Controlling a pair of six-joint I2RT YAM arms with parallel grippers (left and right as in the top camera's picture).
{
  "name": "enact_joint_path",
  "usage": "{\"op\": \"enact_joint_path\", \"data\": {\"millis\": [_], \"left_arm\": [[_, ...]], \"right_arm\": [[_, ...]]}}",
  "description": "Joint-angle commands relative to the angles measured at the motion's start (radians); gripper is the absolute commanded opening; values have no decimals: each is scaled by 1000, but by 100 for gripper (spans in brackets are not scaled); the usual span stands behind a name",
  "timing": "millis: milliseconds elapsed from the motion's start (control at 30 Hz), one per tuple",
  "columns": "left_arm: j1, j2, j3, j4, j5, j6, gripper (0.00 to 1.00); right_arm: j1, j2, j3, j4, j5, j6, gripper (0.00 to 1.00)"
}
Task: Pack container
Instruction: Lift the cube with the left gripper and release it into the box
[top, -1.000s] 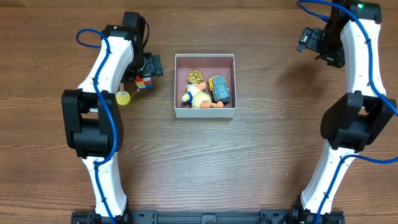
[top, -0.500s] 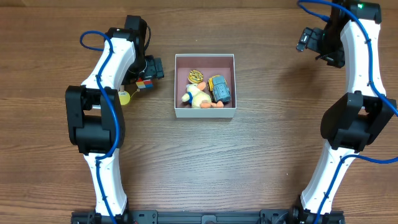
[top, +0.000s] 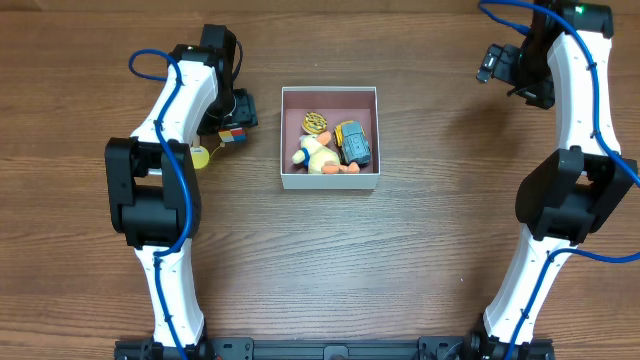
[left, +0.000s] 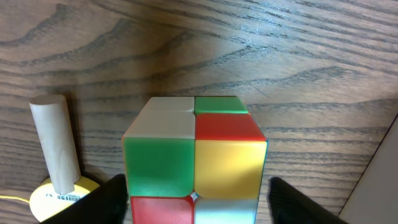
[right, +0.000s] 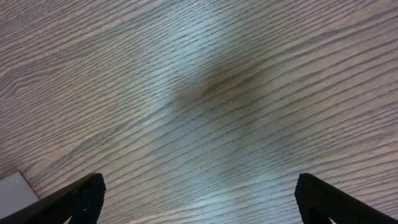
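My left pincer (left: 198, 190) has dropped in over the colour cube (left: 194, 152) in the last second, and the arm's elbow has swung slightly toward the middle of the surface (top: 400, 260). From the left wrist view, the dark fingers (left: 109, 202) now stand at the cube's two sides, much closer than a moment ago. I cannot tell whether they are pressing on it yet. The cube sits flat on the wood and does not look lifted.

The cube has not moved. It lies toward the far left of the surface, just left of the container (top: 330, 180), with a wooden peg on a yellow base (left: 55, 149) beside it, on the side nearer the left edge.

The container sits centrally toward the far edge, unmoved. It already holds a duck toy (top: 316, 155), a grey-blue toy car (top: 353, 143) and a small striped round piece (top: 315, 122). The pink floor by its far wall looks free.

My right pincer (right: 199, 199) is released, its fingers spread wide over bare wood near the far right corner, just as before.

I judge this to be the start of the grasp on the cube. After the squeeze come the lift and the short carry over the container's left wall. The peg is the thing I could knock.
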Motion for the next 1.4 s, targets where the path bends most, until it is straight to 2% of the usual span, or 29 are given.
{"op": "enact_joint_path", "data": {"millis": [0,100,267,1000,1100,1367], "left_arm": [[4,10,-8,1,-12,6,68],[4,10,-8,1,-12,7,62],[4,10,-8,1,-13,7,62],[4,10,7,-14,-15,30,46],[4,10,42,-37,-15,31,52],[1,10,308,-212,-11,63,48]], "right_arm": [[-1,-32,0,6,-1,0,100],[-1,-32,0,6,-1,0,100],[-1,-32,0,6,-2,0,100],[-1,-32,0,6,-1,0,100],[-1,-32,0,6,-1,0,100],[-1,-32,0,6,-1,0,100]]}}
